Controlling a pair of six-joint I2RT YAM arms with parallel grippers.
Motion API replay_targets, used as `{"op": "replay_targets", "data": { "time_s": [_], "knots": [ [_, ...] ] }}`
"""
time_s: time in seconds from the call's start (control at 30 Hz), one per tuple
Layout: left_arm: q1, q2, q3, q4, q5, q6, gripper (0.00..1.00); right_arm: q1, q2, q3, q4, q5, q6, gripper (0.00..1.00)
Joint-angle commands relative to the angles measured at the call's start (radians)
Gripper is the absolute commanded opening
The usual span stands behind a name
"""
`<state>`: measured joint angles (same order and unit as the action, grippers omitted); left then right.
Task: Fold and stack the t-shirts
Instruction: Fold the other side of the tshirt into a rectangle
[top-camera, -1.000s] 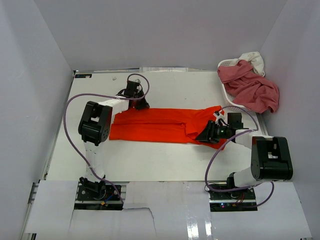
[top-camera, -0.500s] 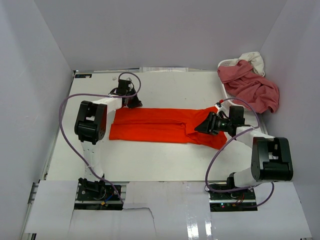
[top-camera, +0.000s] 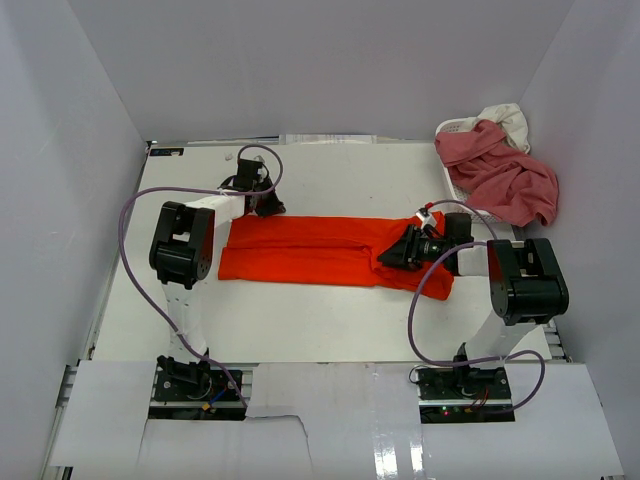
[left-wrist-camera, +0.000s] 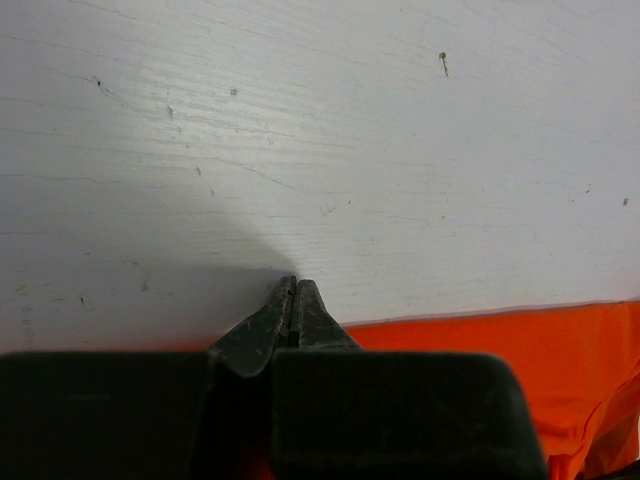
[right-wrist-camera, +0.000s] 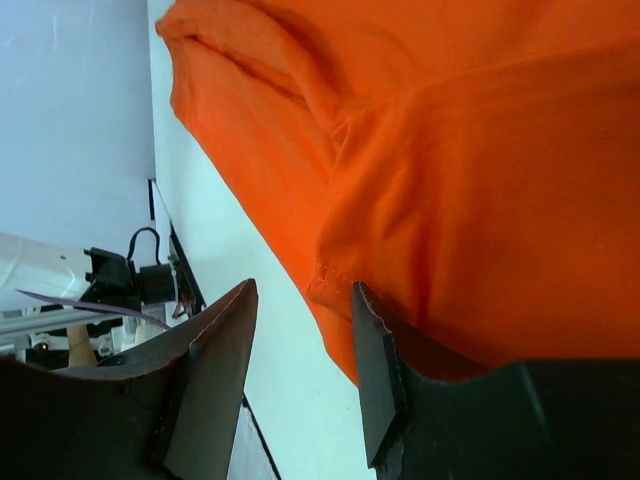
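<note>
1. Location: the orange shirt (top-camera: 320, 250) lies flat across the middle of the table (top-camera: 330, 170) as a long band running from 9 o'clock to 3 o'clock. It is bunched and doubled over at the 3 o'clock end.
2. Other stock: the pink shirt (top-camera: 500, 180) and cream shirt (top-camera: 508, 118) are heaped in the basket (top-camera: 447, 128) at the table's 2 o'clock corner, not yet handled.
3. Left gripper (top-camera: 262, 203): at the band's 11 o'clock corner, fingers pressed together. The wrist view shows the tips at the cloth's far edge with no fabric visible between them.
4. Right gripper (top-camera: 388, 257): at the 3 o'clock end, jaws spread. The stitched edge of the cloth lies between them but is not clamped (wrist view).
5. Handling, as a judgement: the cloth is light, limp and unbreakable. It will sag and crease wherever it is unsupported, and it should drag rather than slide cleanly on the table.
6. Recommended hold: pinch the stitched edge or a corner, where the layers are thickest, at both ends at once so that the band lifts evenly.
</note>
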<state>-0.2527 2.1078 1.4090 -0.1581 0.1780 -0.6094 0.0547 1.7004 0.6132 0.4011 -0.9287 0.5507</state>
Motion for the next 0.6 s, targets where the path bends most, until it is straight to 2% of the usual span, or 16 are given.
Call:
{"op": "replay_targets", "data": {
  "time_s": [0.0, 0.33, 0.5, 0.57],
  "knots": [
    [-0.002, -0.019, 0.018, -0.003, 0.012, 0.005, 0.02, 0.055, -0.016, -0.026, -0.001, 0.007, -0.034, 0.49],
    [-0.002, -0.028, 0.008, -0.003, 0.008, 0.008, 0.02, 0.109, -0.03, -0.116, -0.127, 0.094, -0.129, 0.45],
    [-0.003, -0.049, -0.002, -0.004, 0.008, 0.01, 0.02, 0.109, -0.145, -0.106, -0.11, 0.059, -0.106, 0.46],
    [-0.008, -0.06, -0.018, -0.001, -0.006, 0.016, 0.02, 0.112, -0.226, -0.066, -0.203, 0.088, -0.136, 0.46]
  ]
}}
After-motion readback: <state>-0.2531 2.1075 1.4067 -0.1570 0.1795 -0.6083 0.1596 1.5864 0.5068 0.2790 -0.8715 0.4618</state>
